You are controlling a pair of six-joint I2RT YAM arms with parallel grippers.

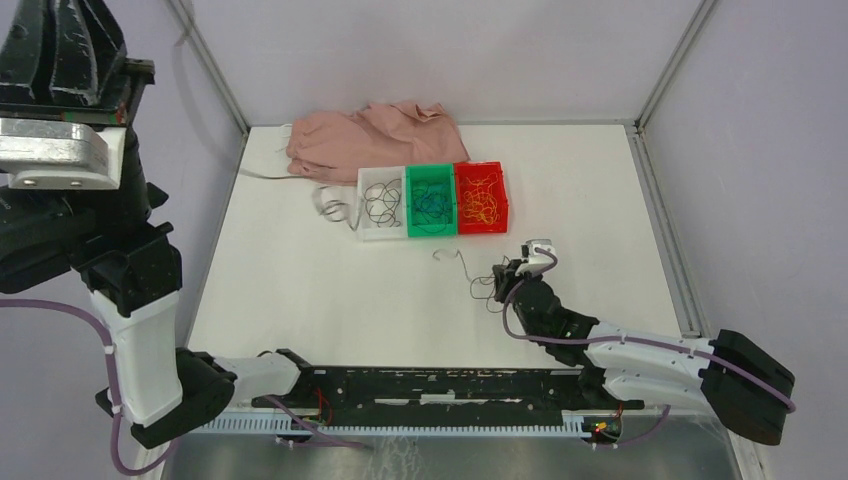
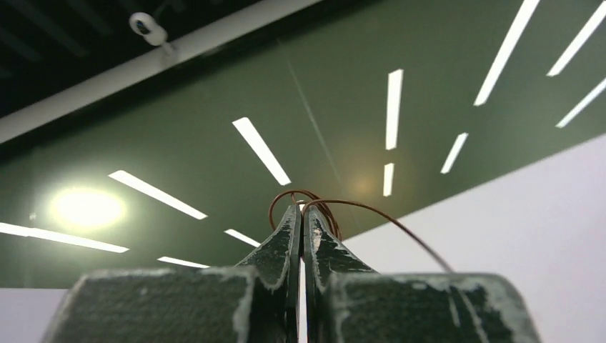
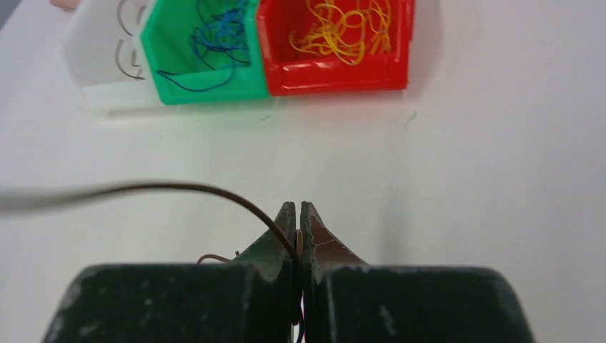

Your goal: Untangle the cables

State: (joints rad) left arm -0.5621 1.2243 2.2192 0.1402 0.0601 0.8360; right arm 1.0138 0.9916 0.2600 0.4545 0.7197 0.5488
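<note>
My left arm is raised high at the left, its wrist camera facing the ceiling. There my left gripper (image 2: 301, 209) is shut on a thin brown cable (image 2: 371, 209) that loops over its tips. My right gripper (image 3: 297, 206) is low over the white table (image 1: 300, 290) in front of the bins, shut on a brown cable (image 3: 186, 189) that arcs off to the left, with an orange strand also pinched between the jaws. In the top view, a small dark tangle of cables (image 1: 484, 291) lies at the right gripper (image 1: 505, 270). A single loose strand (image 1: 450, 254) lies nearby.
Three bins stand in a row at the back: a white bin (image 1: 380, 236) with dark strands, a green bin (image 1: 432, 234) with blue ones, a red bin (image 1: 483, 230) with yellow-orange ones. A pink cloth (image 1: 370, 140) lies behind them. More strands (image 1: 330, 205) rest left of the white bin.
</note>
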